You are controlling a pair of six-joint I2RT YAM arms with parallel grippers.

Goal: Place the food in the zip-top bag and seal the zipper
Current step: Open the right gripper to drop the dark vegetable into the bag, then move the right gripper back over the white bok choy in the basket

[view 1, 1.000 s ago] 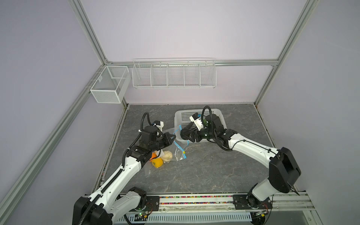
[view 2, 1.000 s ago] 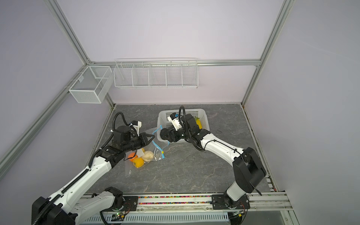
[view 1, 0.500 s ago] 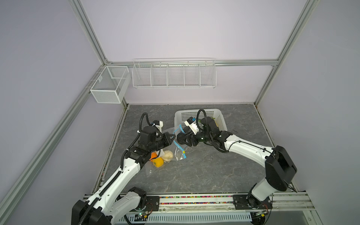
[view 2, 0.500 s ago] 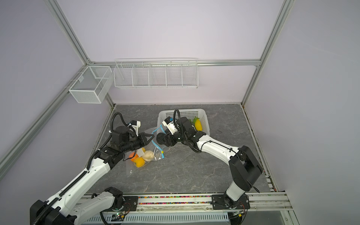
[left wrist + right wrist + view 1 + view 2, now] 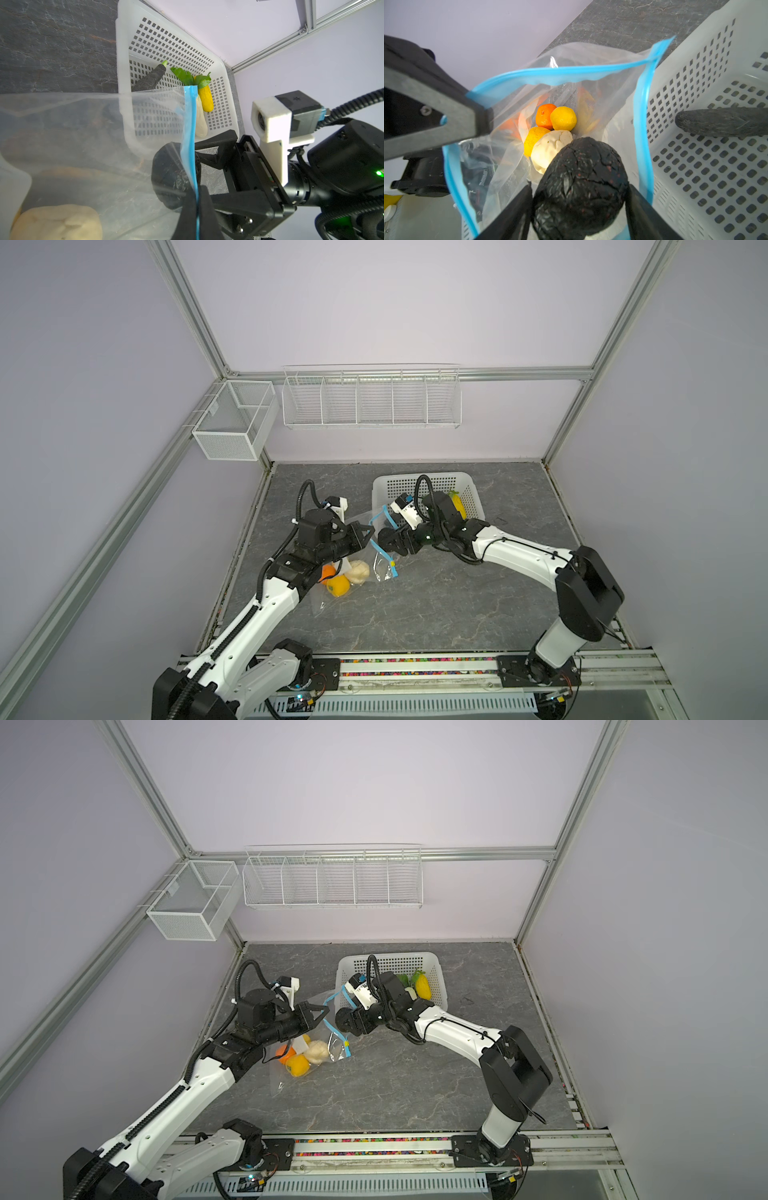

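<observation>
Right wrist view: the right gripper (image 5: 579, 193) was clenched around a dark black piece (image 5: 577, 166), pressing on each flank of the knobbly lump. It hung right over the mouth of the zip-top bag (image 5: 571, 56). That pose read as a drop position. The piece sat inside the loop of the zipper (image 5: 550, 72) rather than over its rim, so letting go would probably send it down among the food already bagged. Below it a beige knobbly piece (image 5: 550, 147), a round yellow piece (image 5: 563, 118), a second yellow piece (image 5: 534, 139) and an orange piece (image 5: 544, 116) lay bunched at the bottom of the bag.

The mouth gaped because the left gripper (image 5: 481, 122) was pinched shut on the blue zipper strip, lifting that lip up and away from the opposite one. In the left wrist view the strip ran straight into its closed fingertips (image 5: 187, 218), and the black piece showed through the clear film just beside it. In my judgement that hold was there to stop the limp film folding over the opening.

Farther out, just beside the bag, stood the white perforated basket (image 5: 695, 62). It held a long dark piece (image 5: 720, 121), a yellow piece with green leaves (image 5: 205, 99) and a white piece (image 5: 200, 124). The loading was therefore unfinished and the zipper unsealed. In both top views the two grippers met near the middle of the grey table (image 5: 457, 614).
</observation>
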